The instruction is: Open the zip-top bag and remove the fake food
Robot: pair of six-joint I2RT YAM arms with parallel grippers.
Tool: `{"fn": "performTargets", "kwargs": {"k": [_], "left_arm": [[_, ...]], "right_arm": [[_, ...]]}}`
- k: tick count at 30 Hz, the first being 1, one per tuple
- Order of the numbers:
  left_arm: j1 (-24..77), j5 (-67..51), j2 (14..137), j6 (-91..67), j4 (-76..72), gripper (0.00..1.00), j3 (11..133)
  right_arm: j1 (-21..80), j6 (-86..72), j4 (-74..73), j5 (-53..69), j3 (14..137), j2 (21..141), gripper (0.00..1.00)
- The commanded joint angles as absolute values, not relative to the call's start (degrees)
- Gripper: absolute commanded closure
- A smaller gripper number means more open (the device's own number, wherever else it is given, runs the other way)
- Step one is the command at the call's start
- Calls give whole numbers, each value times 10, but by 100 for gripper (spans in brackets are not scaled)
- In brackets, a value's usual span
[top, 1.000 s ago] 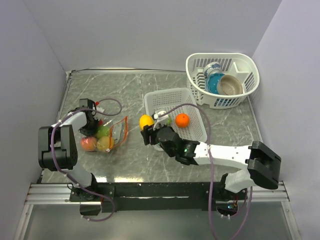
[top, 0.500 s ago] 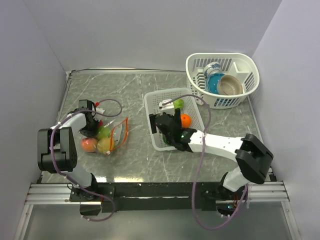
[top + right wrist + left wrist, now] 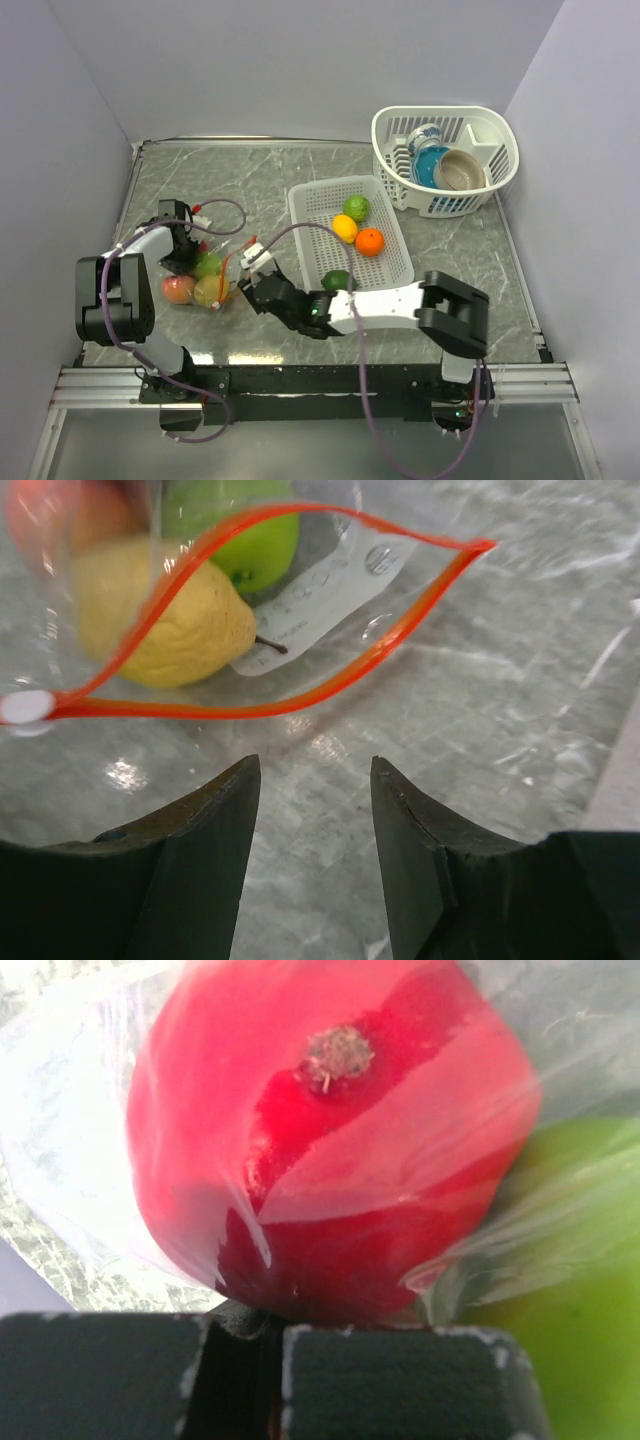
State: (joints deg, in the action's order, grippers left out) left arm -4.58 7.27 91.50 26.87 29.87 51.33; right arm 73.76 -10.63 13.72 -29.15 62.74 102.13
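Observation:
The clear zip-top bag (image 3: pixel 232 266) lies at the left of the table, its orange-red zip strip (image 3: pixel 300 695) gaping open. Inside are a yellow fruit (image 3: pixel 165 620), a green one (image 3: pixel 245 545) and a red one (image 3: pixel 320 1130). My left gripper (image 3: pixel 184 254) is shut on the bag's plastic at its far closed end, with the red fruit pressed against the fingers (image 3: pixel 400 1380). My right gripper (image 3: pixel 246 288) is open and empty (image 3: pixel 315 770), low over the table just in front of the bag's mouth. A yellow fruit (image 3: pixel 344 228), an orange one (image 3: pixel 369 241) and two green ones (image 3: pixel 356 207) lie in the flat basket.
The flat white slotted basket (image 3: pixel 302 215) sits mid-table, right of the bag. A taller white basket (image 3: pixel 500 135) with blue and tan dishes stands at the back right. Walls close in on the left, back and right.
My right gripper carried a yellow fruit to the flat basket, let it go there, and swung left to the bag's mouth. The left gripper has stayed in place on the bag.

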Motion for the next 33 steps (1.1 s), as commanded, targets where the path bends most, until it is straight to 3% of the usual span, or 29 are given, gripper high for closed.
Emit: {"fn": "performTargets", "kwargs": {"k": [1,7,10,14,24,33], "left_arm": [[-35,19,905,275,338,99,512],[-31,-14,868,293,368,99,497],[-30,-17,857,295,369,99,491],[-29,-11,867,288,364,99,494],[-20,-2,886,269,351,99,502],[-4,20,884,247,364,99,509]], "right_arm": [[733,-74,181,-268,700,1062,45],[720,-69,187,-234,736,1108,38],[716,-77,192,-193,737,1115,30],[716,-78,200,-86,729,1121,0],[720,-80,206,87,705,1133,0],[730,-77,228,39,765,1197,0]]}}
